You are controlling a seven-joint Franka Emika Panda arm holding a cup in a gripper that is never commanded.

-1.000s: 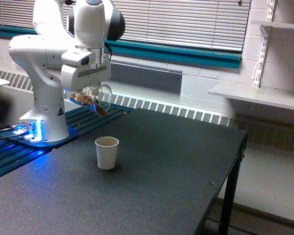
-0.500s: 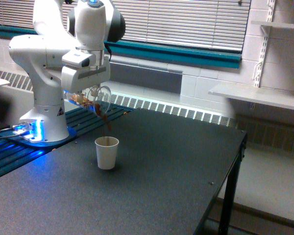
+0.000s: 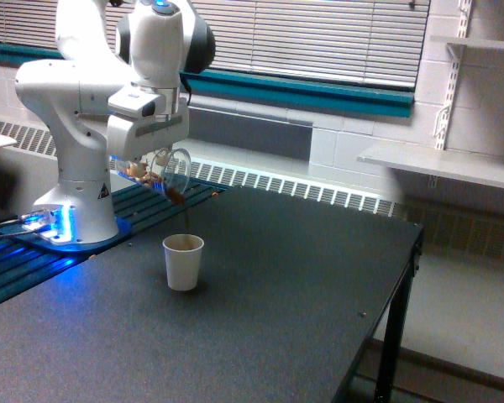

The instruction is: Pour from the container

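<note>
The clear container point(image 3: 170, 174) hangs tilted on its side, mouth toward the exterior view's right and down, with brown and tan bits gathered at its lower lip. My gripper point(image 3: 149, 164) is shut on it, under the white arm. A few brown bits fall in a thin line below the lip toward the white paper cup point(image 3: 183, 262), which stands upright on the dark table point(image 3: 286, 294) directly beneath. The fingers are mostly hidden behind the container.
The arm's white base point(image 3: 80, 201) stands on a blue-lit slatted platform at the exterior view's left. The table's edge and a leg run along the exterior view's right. A wall shelf point(image 3: 437, 164) sits beyond, with a radiator grille along the wall.
The container has tipped slightly further and bits have started falling from its lip into the paper cup. The arm has barely shifted.
</note>
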